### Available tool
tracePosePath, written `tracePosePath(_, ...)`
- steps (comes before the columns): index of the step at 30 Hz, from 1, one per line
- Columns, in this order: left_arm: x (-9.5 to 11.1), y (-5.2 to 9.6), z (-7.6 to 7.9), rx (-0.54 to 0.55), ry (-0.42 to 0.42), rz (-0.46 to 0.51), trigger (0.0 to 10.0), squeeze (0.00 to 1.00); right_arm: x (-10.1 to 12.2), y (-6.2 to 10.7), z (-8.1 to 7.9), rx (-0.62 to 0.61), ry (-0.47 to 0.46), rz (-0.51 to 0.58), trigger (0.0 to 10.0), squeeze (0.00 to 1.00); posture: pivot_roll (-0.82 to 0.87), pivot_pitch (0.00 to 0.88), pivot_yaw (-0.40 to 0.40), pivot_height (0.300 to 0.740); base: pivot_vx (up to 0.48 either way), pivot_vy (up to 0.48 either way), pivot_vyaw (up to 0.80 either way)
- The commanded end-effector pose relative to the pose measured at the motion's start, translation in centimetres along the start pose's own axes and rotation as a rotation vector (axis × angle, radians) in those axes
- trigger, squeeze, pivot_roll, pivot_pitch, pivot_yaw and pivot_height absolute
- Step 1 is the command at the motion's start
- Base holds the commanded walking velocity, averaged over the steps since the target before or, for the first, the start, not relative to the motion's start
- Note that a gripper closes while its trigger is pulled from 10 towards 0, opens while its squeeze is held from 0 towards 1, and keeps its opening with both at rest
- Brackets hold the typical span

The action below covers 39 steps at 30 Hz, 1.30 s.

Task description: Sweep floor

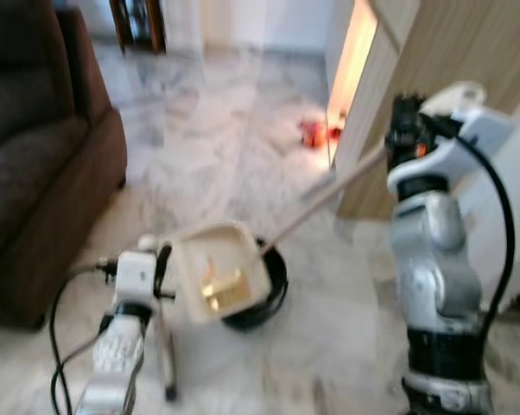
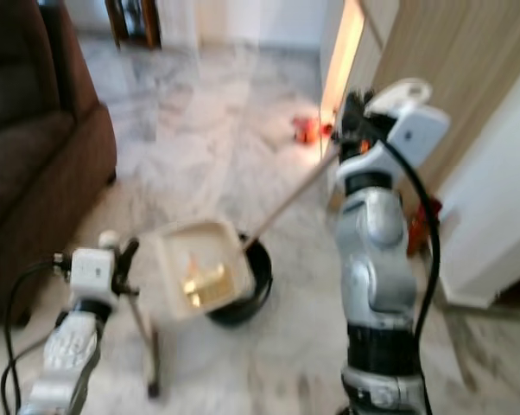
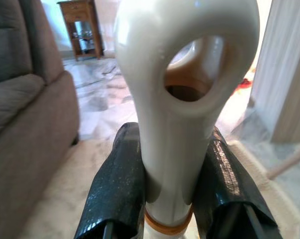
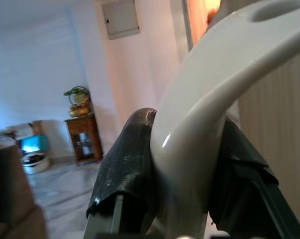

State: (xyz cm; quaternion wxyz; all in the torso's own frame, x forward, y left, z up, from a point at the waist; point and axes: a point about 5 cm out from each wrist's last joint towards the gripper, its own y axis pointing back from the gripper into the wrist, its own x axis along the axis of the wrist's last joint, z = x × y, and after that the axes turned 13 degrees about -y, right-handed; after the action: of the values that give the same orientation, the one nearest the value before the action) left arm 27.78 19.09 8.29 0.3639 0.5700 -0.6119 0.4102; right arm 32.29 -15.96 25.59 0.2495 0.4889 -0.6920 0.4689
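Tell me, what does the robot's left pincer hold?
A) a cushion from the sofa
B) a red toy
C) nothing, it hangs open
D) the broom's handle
D: the left pincer has its black fingers clamped on the cream handle of the broom; the dustpan holds yellowish scraps.

Head views: both soft with blur — edges smear.
Yellowish scrap in the cream plastic dustpan (image 1: 218, 270): too blurred to identify.
Black round bucket: mostly hidden behind the dustpan.
Small orange-red object on the marble floor (image 1: 313, 132): too small and blurred to name.
Dark brown fabric sofa (image 1: 35, 164): cut off by the picture's edge.
Left gripper's black fingers (image 3: 119, 189): bases hidden — cut off at the frame edge.
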Motion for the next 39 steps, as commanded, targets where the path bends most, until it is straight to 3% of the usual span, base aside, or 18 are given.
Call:
tracePosePath(1,0.6,-0.2,-0.6,0.018,-0.021,0.037,10.0,0.0,1.4,-0.3,-1.3,0.049,-0.041,0.072,10.0,0.0,0.04,0.049,-0.068,0.74,0.364,0.0,0.0)
tracePosePath(18,0.8,-0.3,-0.6,0.02,-0.019,0.043,10.0,0.0,1.2,-0.2,-1.5,0.054,-0.052,0.064,10.0,0.0,0.04,0.06,-0.068,0.74,0.364,0.0,0.0)
tracePosePath(26,0.9,-0.3,-0.6,0.018,-0.015,0.051,10.0,0.0,1.3,-0.1,-1.9,0.079,-0.035,0.073,10.0,0.0,0.04,0.065,-0.067,0.74,0.0,0.0,0.0)
tracePosePath(39,0.9,-0.2,-0.4,0.011,-0.013,0.049,10.0,0.0,0.7,1.3,-5.5,0.244,0.035,0.106,10.0,0.0,0.04,0.069,-0.069,0.74,0.0,0.0,0.0)
